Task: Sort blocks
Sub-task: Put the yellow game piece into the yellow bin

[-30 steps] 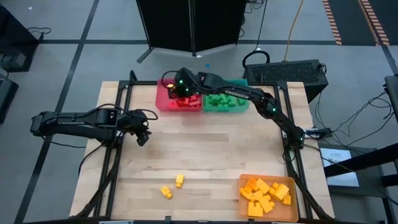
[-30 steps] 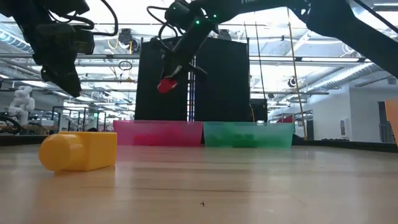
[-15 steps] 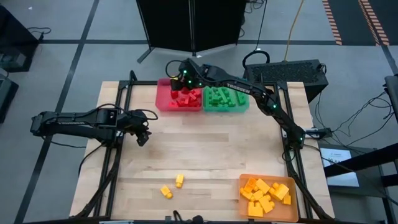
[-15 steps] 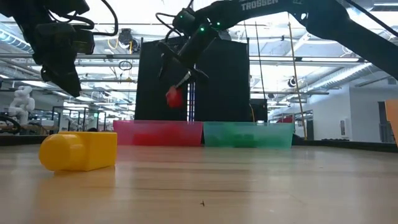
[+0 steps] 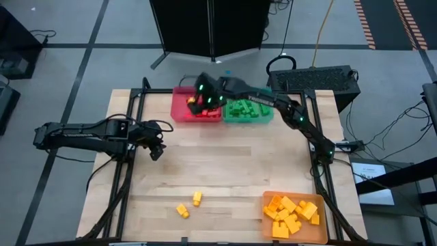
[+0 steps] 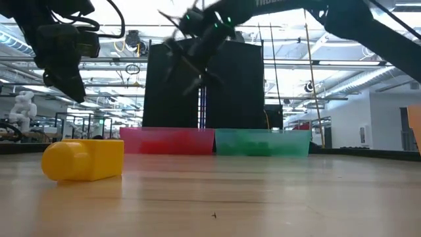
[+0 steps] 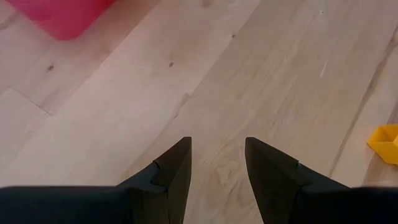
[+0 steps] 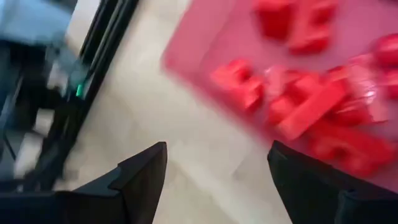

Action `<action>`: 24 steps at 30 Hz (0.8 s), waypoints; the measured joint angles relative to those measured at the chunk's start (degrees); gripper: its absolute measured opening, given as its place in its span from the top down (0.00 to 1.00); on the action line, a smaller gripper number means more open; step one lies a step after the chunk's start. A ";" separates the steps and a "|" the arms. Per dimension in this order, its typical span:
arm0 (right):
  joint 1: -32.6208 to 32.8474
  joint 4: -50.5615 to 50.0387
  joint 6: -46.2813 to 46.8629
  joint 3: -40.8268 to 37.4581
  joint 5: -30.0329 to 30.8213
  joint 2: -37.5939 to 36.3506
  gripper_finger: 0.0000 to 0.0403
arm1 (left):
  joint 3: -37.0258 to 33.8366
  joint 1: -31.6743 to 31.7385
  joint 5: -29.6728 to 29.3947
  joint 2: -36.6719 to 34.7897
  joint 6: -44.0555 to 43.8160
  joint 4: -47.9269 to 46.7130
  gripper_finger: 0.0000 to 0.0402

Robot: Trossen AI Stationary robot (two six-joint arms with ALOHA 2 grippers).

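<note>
The left gripper (image 5: 156,152) is hanging, fingers slightly apart and empty, over bare table (image 5: 232,160). Two yellow blocks (image 5: 189,204) are lying unsorted near the front edge. The right gripper (image 5: 199,100), fingers wide and empty, is hovering over the red tray (image 5: 179,111), which is holding red blocks (image 8: 298,93).

A pale wooden worktop (image 5: 232,157) is seen from above. A red tray (image 5: 183,109) and a green tray (image 5: 247,113) are set side by side at its far edge, an orange tray (image 5: 292,198) at its near right corner, and two loose yellow blocks (image 5: 189,205) lie near the front.
</note>
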 joint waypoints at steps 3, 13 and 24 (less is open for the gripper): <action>6.52 -0.45 -2.33 0.00 -0.03 -0.12 0.32 | -0.01 0.00 0.00 0.00 0.07 -0.55 0.62; 30.41 -1.62 12.43 0.02 14.75 3.54 0.32 | -0.01 0.02 -0.02 0.00 0.11 -1.53 0.62; 37.70 1.64 41.44 0.00 15.13 11.49 0.32 | -0.01 -0.01 -0.02 -0.02 0.26 -1.42 0.62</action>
